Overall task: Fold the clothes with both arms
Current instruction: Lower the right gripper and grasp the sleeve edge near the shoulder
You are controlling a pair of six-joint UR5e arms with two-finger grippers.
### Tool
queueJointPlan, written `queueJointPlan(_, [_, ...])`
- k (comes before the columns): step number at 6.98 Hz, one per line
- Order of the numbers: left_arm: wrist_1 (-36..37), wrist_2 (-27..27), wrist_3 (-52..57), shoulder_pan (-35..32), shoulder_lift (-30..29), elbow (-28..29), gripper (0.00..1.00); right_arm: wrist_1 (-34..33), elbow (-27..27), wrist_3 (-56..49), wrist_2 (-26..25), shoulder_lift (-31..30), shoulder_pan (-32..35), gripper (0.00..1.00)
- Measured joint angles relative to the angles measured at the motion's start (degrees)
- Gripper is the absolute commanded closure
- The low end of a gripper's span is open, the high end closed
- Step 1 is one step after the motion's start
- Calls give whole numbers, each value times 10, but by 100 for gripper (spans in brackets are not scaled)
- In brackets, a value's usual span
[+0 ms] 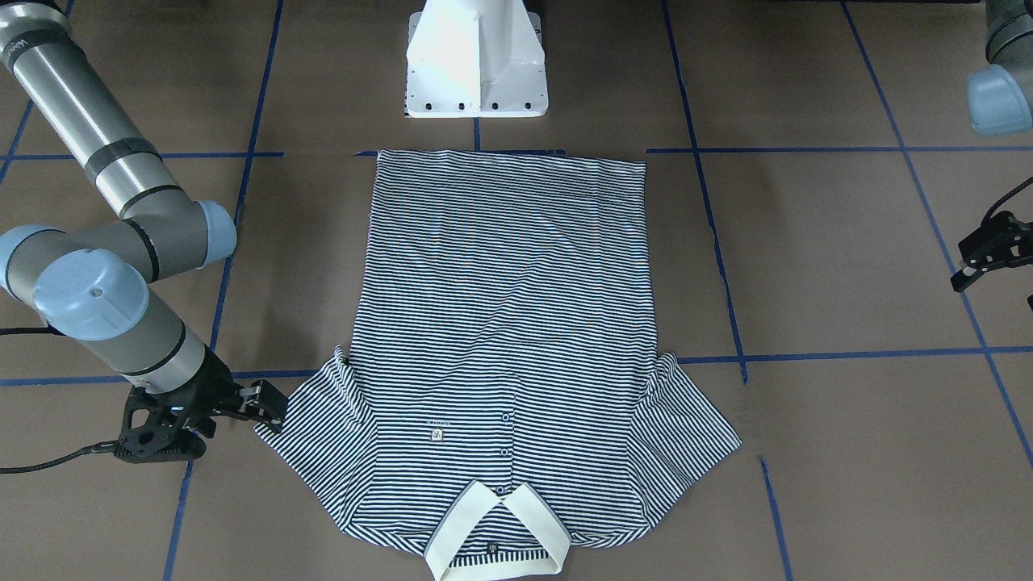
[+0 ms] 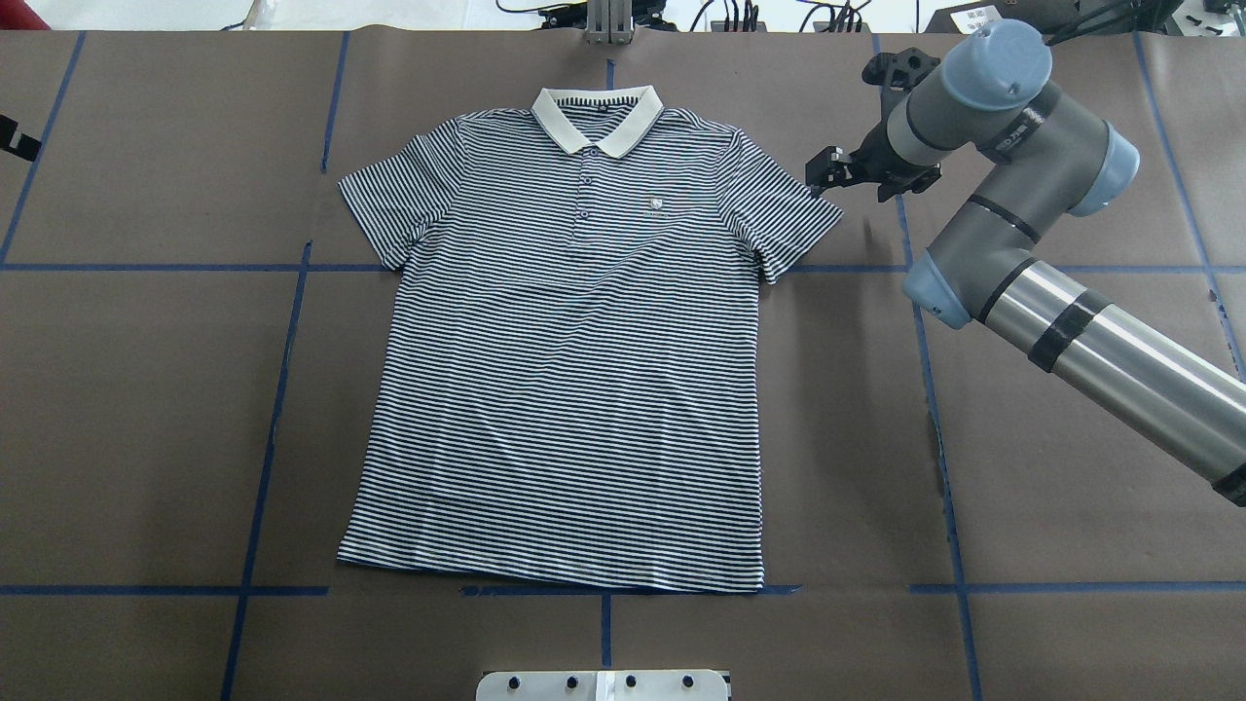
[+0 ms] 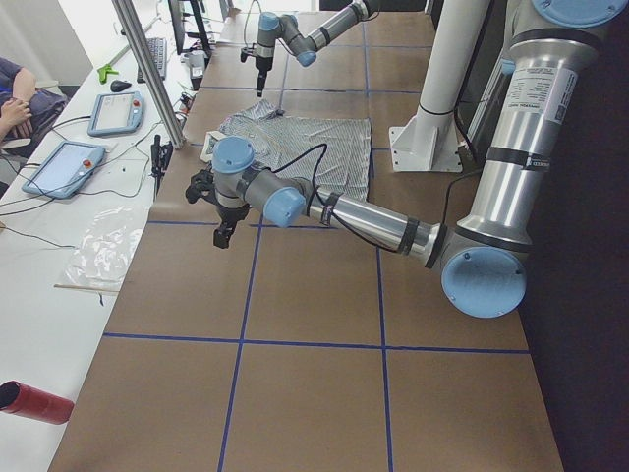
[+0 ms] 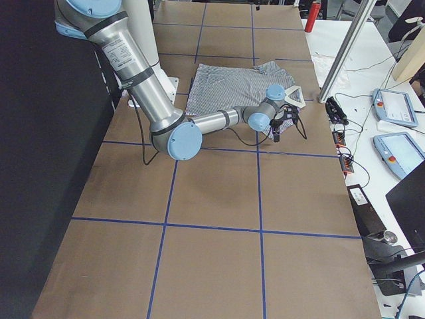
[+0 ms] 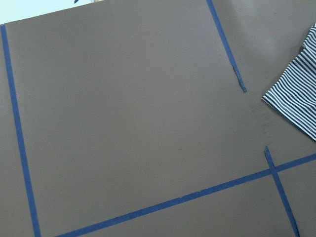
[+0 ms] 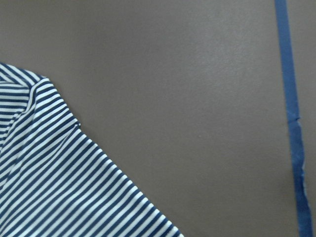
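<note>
Seen from above, the left hand (image 2: 14, 137) is only a black sliver at the desk's (image 2: 146, 409) 10 o'clock edge, well apart from the shirt (image 2: 574, 370), and I cannot tell whether its fingers are apart or together. The striped shirt lies flat and face up in the middle of the brown desk, with its cream collar (image 2: 596, 122) at 12 o'clock and its hem at 6 o'clock, just short of the white base (image 2: 604, 684). One short sleeve (image 2: 389, 204) spreads toward 10 o'clock and the other sleeve (image 2: 784, 209) toward 2 o'clock. The buttons (image 2: 585, 195) run down from the collar, and a small chest patch (image 2: 655, 203) sits just beside them at 3 o'clock. Blue tape lines (image 2: 273, 428) cross the desk under and around the cloth. The right arm (image 2: 1071, 321) comes in from 4 o'clock, and the right hand (image 2: 823, 173) hangs at the outer corner of the 2 o'clock sleeve, its fingers wide apart and holding nothing (whether they touch the cloth is unclear).
</note>
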Motion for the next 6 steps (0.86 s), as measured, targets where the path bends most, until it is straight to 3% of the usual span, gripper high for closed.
queueJointPlan(3, [-3,0,0,0,1,4,0,-1,-19,-2,-34,14,-19,4])
queueJointPlan(4, [-3,0,1,0,1,5,0,-1,-21,-4,-35,11,-20,21])
queueJointPlan(5, [-3,0,1,0,1,5,0,-1,-23,-4,-36,10,-20,48])
queueJointPlan(6, [-3,0,1,0,1,6,0,-1,-24,-4,-36,11,-21,69])
